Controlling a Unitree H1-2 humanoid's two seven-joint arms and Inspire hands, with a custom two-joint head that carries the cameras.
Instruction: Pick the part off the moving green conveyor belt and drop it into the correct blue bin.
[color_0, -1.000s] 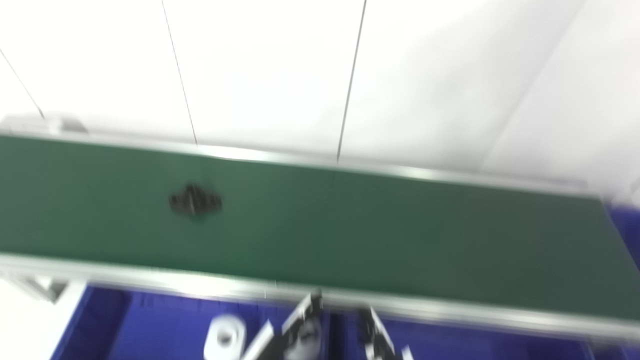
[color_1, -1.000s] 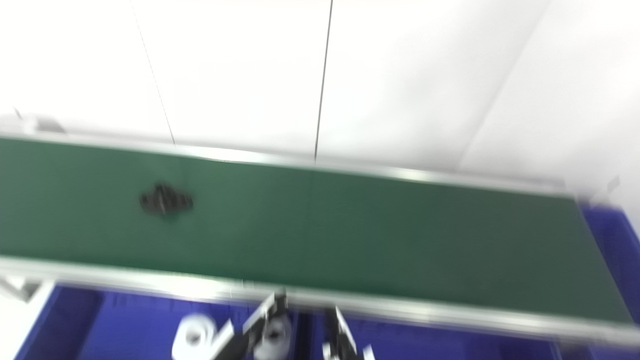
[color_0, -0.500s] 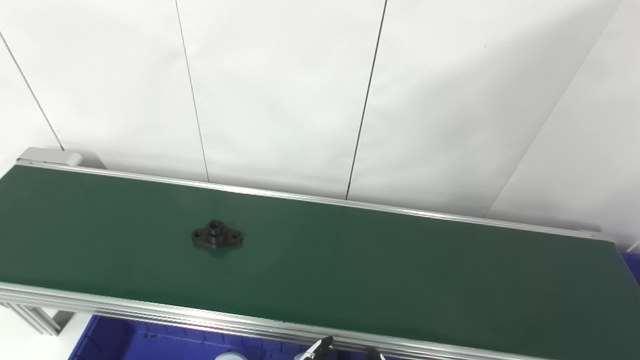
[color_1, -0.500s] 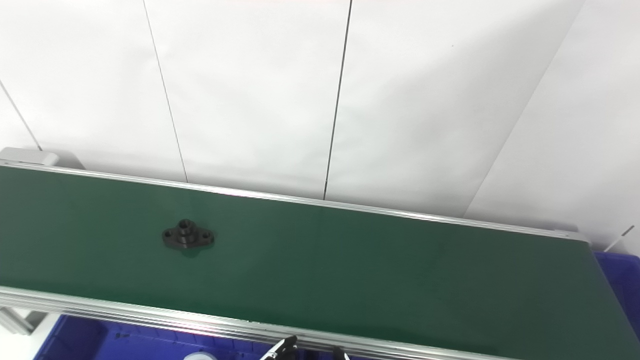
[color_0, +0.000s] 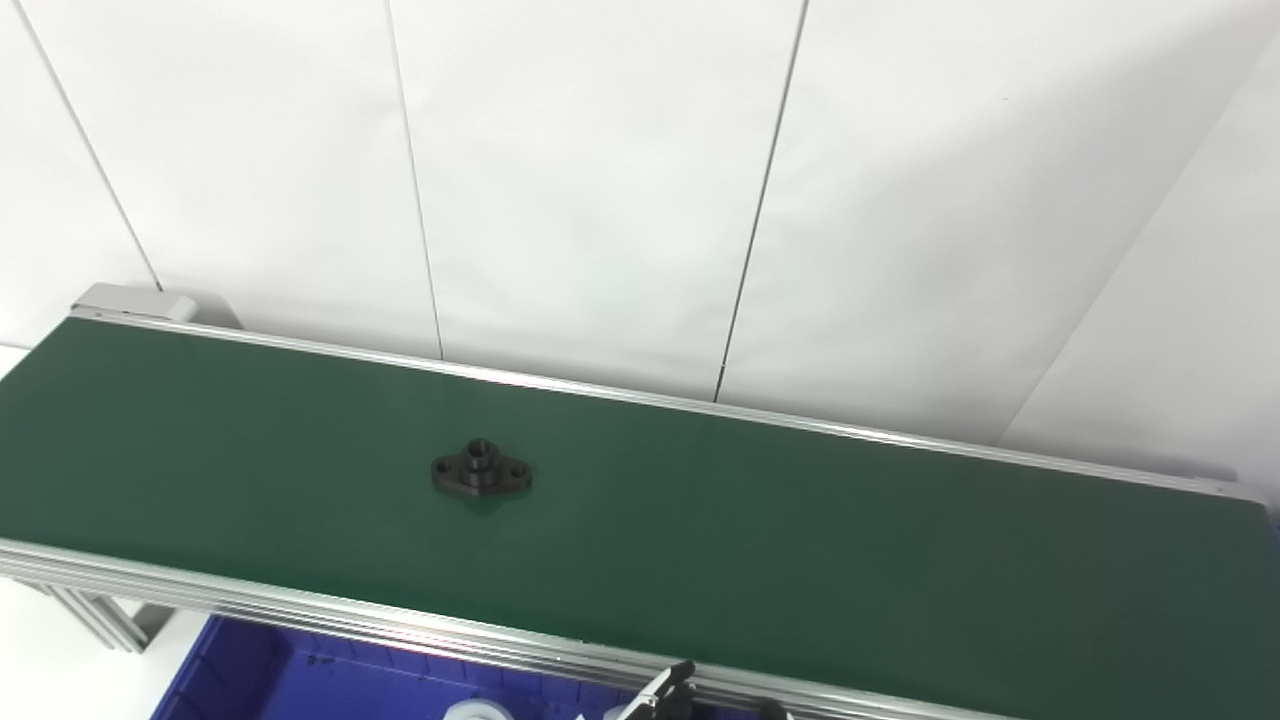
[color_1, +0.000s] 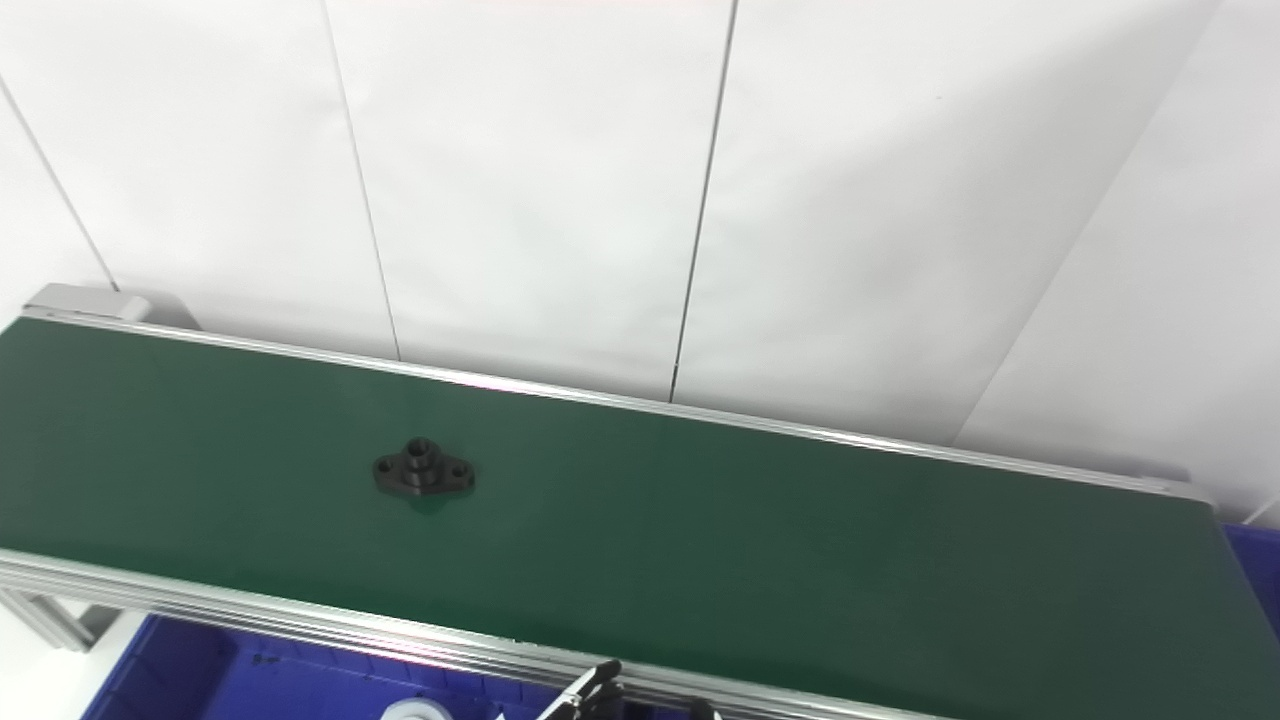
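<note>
A black flanged part (color_0: 481, 471) with a raised hub and two bolt holes lies flat on the green conveyor belt (color_0: 800, 540), left of the middle; it also shows in the right eye view (color_1: 424, 472). Only dark fingertips reach into view at the bottom edge, below the belt's near rail. They belong to the left hand (color_0: 662, 695) and the right hand (color_0: 772, 711). Both are well to the right of the part and in front of it. Whether either hand is open or shut is hidden.
A blue bin (color_0: 330, 680) sits below the belt's near rail at lower left, with a white object (color_0: 470, 711) in it. Another blue bin's edge (color_1: 1258, 570) shows past the belt's right end. A white panelled wall (color_0: 600, 180) rises behind the belt.
The camera has tilted up, so the bins and hands have mostly dropped out at the bottom, and the blur has cleared. The part has drifted slightly right along the belt.
</note>
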